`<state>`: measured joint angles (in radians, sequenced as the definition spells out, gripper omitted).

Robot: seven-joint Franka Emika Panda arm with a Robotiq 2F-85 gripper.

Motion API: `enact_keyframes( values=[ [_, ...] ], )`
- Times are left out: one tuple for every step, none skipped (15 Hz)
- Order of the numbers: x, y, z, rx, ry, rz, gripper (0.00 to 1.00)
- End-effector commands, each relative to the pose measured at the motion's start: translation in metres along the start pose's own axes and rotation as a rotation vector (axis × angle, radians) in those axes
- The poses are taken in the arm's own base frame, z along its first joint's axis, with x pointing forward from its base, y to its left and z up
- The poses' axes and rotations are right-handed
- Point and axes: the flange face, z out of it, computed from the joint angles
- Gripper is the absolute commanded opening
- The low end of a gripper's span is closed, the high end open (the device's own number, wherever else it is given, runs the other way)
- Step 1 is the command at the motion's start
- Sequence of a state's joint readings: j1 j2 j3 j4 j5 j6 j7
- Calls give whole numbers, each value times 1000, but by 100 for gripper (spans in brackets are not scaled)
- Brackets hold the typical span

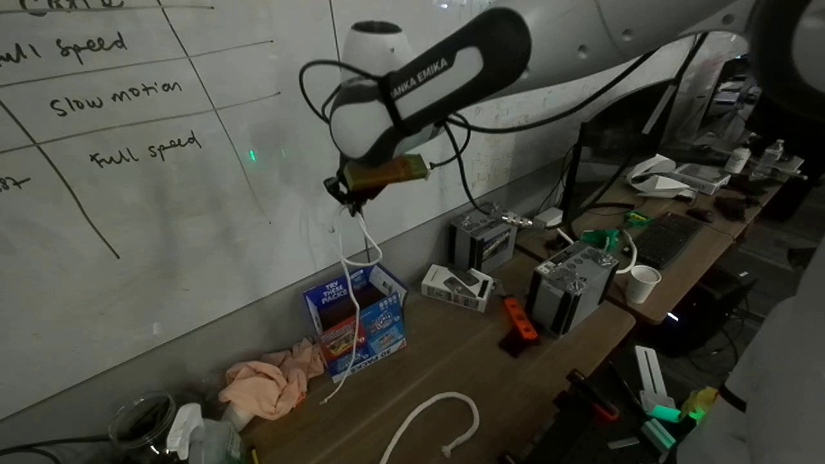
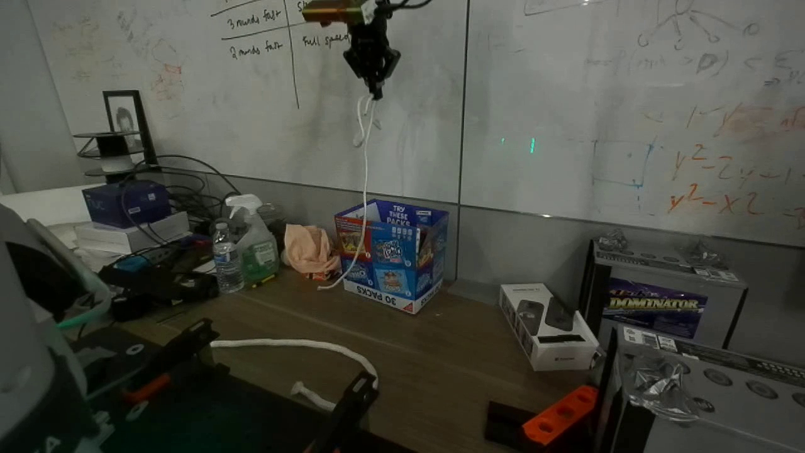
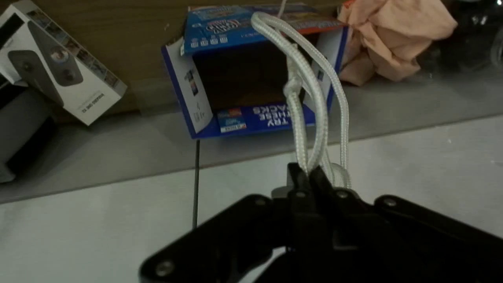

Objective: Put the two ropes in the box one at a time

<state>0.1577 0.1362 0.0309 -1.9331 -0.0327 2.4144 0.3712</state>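
My gripper (image 1: 353, 210) is shut on a white rope (image 1: 357, 316) high above the table, in front of the whiteboard. It also shows in an exterior view (image 2: 375, 94) and in the wrist view (image 3: 308, 171). The held rope hangs in loops with a knot, and one long tail drops across the front of the box. Its end touches the table. The blue snack box (image 2: 393, 251) stands upright and open-topped against the wall. In the wrist view its dark opening lies beyond the fingertips. A thicker white rope (image 2: 302, 343) lies curved on the table.
A peach cloth (image 1: 271, 386) sits beside the box. A white camera carton (image 2: 547, 327) and an orange part (image 1: 519, 318) lie on its other side, near large grey boxes (image 1: 573, 283). A spray bottle (image 2: 255, 242) and water bottle (image 2: 227, 258) stand beyond the cloth. The whiteboard (image 2: 415, 157) rises behind.
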Motion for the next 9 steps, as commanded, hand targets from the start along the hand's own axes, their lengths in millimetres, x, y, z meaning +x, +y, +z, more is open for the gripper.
enact_keyframes(
  values=[
    [18,-13,-97,17,125,121,1],
    [23,-15,-123,23,165,159,1],
    [27,-19,-150,24,222,201,1],
    [32,-21,-177,31,268,237,1],
    [34,-25,-204,33,319,273,1],
    [38,-29,-231,36,368,306,1],
    [41,-32,-250,39,404,329,1],
    [43,-34,-262,38,435,341,1],
    [48,-36,-272,35,456,351,1]
  ],
)
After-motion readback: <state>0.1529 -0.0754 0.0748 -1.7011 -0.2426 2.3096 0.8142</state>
